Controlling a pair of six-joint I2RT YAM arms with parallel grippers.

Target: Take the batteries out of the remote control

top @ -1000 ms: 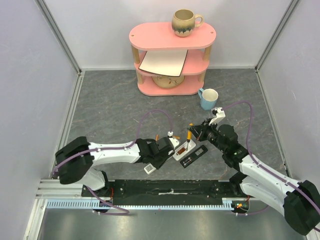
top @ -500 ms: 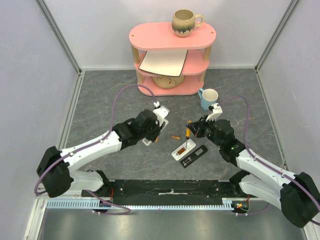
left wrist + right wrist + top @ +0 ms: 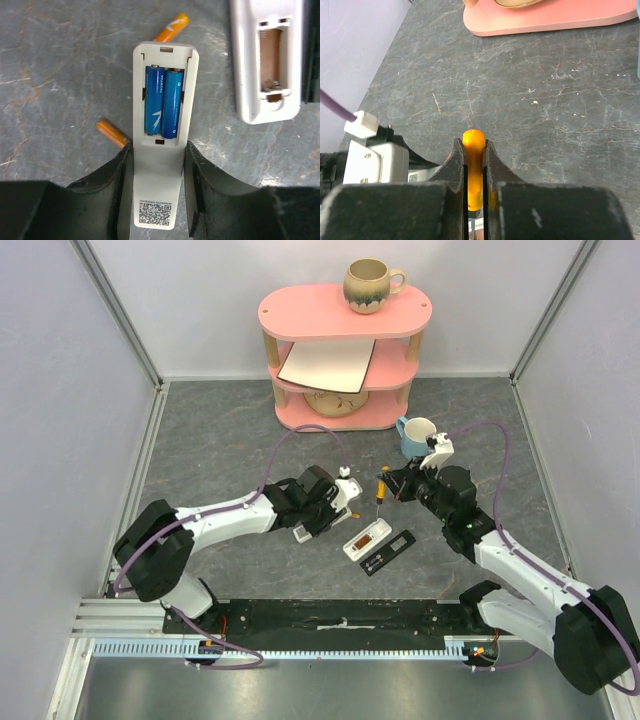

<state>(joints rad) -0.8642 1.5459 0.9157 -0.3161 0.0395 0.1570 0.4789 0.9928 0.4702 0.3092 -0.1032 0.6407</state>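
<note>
My left gripper (image 3: 159, 150) is shut on a white remote control (image 3: 162, 125) whose back is open. Two blue batteries (image 3: 164, 102) lie side by side in its compartment. Two orange batteries lie loose on the table, one beyond the remote (image 3: 172, 27) and one at its left (image 3: 112, 134). A second white remote (image 3: 267, 60) lies to the right with an empty compartment. In the top view my left gripper (image 3: 335, 502) is just left of that second remote (image 3: 367, 539). My right gripper (image 3: 474, 145) is shut on an orange-handled screwdriver (image 3: 473, 165), above the second remote.
A black remote (image 3: 388, 552) lies beside the second remote. A blue mug (image 3: 417, 437) stands just behind my right gripper. A pink shelf (image 3: 345, 355) at the back carries a brown mug (image 3: 370, 285), a white board and a bowl. Walls close in both sides.
My left arm swung from beside the lying remote up and to the left, then back toward the centre. My right gripper with the screwdriver rose away from the lying remote.
</note>
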